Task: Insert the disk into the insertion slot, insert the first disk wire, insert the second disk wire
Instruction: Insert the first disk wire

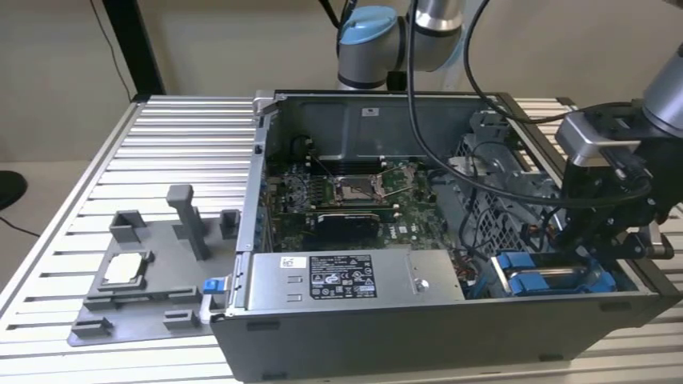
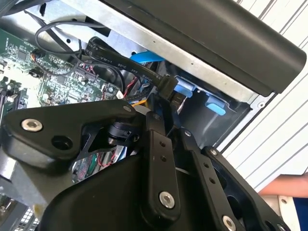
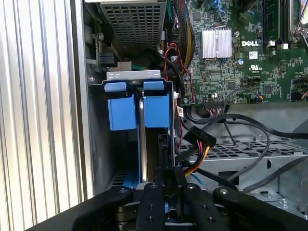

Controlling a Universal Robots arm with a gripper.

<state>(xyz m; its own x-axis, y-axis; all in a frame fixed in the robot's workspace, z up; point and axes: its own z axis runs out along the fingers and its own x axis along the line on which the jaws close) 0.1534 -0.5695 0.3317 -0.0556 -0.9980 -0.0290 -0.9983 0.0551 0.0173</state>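
The disk (image 3: 156, 109) sits in its blue carrier inside the drive bay slot at the case's front corner, on the exterior view's right (image 1: 533, 280). Its blue end tabs face up. My gripper (image 1: 581, 252) reaches down into that bay. In both wrist views its fingers stand close together (image 3: 167, 185) around a black connector (image 2: 168, 89) on a flat black disk wire (image 2: 120, 60), right at the disk's end. A second plug with yellow, red and black wires (image 3: 199, 139) hangs loose just beside the bay.
The open computer case (image 1: 427, 328) stands on a slatted metal table (image 1: 181, 144). A grey labelled power-supply box (image 1: 353, 276) lies along the case front, with the motherboard (image 1: 353, 192) behind. A grey fixture (image 1: 149, 280) sits on the exterior view's left. A person's arm (image 2: 288, 185) shows beside the case.
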